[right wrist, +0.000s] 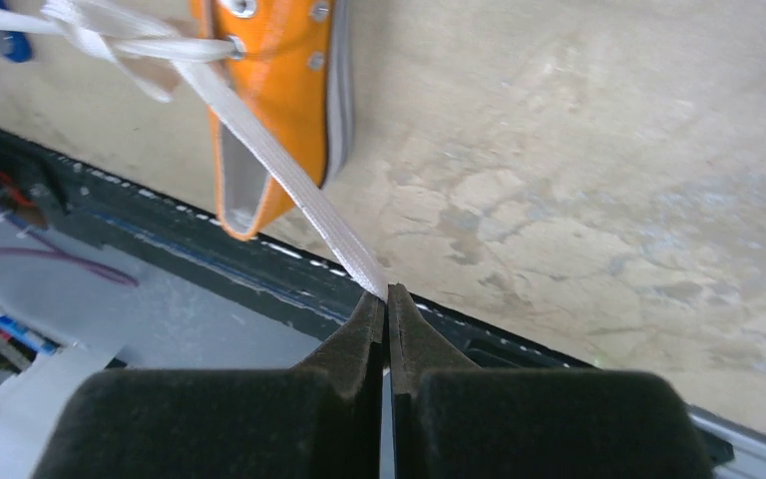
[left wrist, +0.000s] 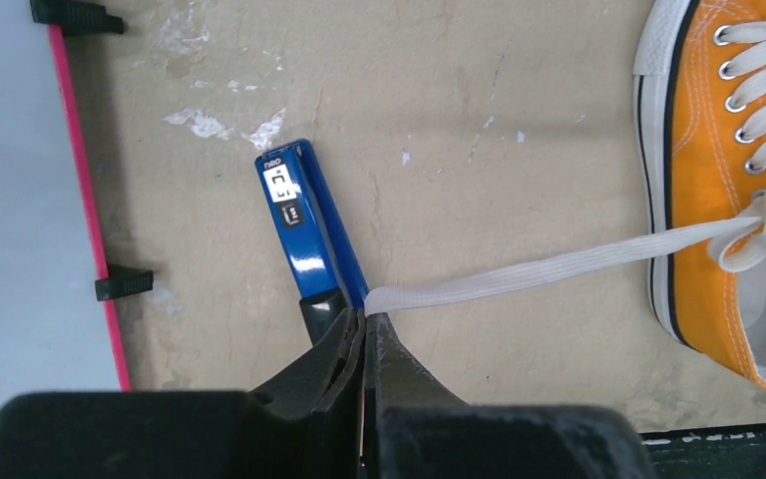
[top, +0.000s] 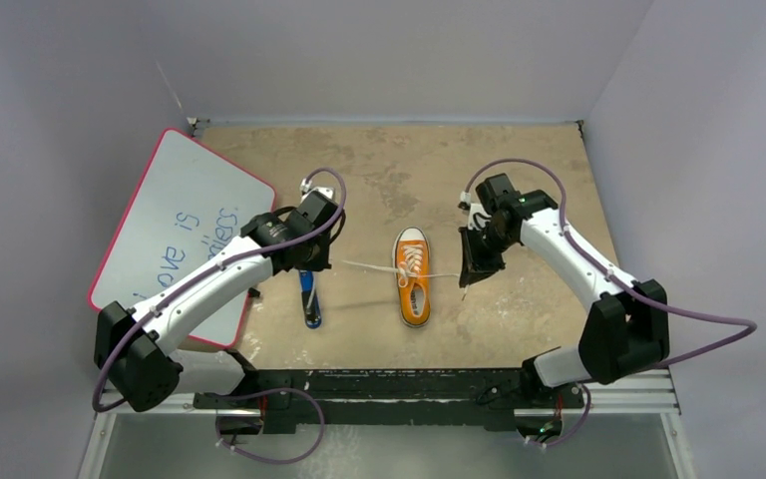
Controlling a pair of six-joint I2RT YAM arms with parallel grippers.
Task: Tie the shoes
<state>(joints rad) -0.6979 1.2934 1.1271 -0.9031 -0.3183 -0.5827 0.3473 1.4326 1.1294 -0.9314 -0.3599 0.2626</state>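
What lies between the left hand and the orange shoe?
A white lace, pinched in the left hand, runs to the shoe over bare table; the left wrist view shows it.

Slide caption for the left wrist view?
Left gripper shut on white flat lace of orange canvas sneaker, blue stapler alongside.

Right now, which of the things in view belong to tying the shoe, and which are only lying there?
For the job:
- orange sneaker
- white laces, one end in the left jaws, the other in the right jaws, both shut

Lying about:
- blue stapler, next to the left jaws
- whiteboard with a red edge, at the left
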